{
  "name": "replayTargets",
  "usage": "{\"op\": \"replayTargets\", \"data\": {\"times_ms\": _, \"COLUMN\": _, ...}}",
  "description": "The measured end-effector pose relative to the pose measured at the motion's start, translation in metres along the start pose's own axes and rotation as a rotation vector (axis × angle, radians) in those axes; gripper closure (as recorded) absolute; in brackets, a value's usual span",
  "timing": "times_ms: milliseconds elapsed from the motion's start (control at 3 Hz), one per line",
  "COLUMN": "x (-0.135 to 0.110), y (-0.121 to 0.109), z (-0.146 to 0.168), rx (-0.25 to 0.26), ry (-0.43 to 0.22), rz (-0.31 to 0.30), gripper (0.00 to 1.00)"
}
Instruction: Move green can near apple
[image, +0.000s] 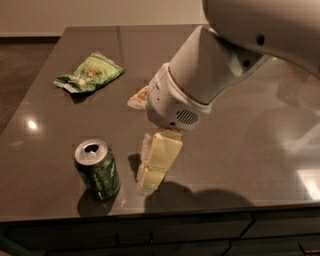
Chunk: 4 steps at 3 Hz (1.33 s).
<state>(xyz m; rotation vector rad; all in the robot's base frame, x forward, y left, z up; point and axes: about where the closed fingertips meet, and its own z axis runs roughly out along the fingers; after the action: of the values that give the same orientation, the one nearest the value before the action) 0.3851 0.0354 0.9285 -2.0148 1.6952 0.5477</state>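
Toward the front left of the dark, glossy bench (250, 160) stands the green can (97, 171), upright, its patterned dark green wall facing the camera and its silver aluminium top turned up. The pull-tab hole in that top shows only as a dark oval, and whether any drink is inside cannot be told. The can casts a short shadow at its foot and touches nothing else.

Farther back on the left lies a light green snack bag (89, 74), flat and crinkled, with its ends pinched. What it holds cannot be seen. It is well apart from the can.

The robot's white arm (215, 70) reaches in from the upper right and ends in a rounded wrist housing with a small vent grille, hanging over the middle of the bench. Below it is the end effector (141, 145), its two cream fingers (159, 159) spread wide, with nothing between them. One finger slants down but stays well above the bench surface, just beside the can on its right and not touching it. The other pokes out from behind the left of the wrist, farther back on the bench. A dark shadow of the arm runs along the front edge, to the right of the lower finger.
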Motion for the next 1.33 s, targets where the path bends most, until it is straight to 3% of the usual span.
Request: {"op": "replayTargets", "data": {"times_ms": 1333, "x": -0.051, "y": 0.013, "z": 0.059, "rx": -0.072, "ry": -0.053, "rz": -0.036, "gripper": 0.0}}
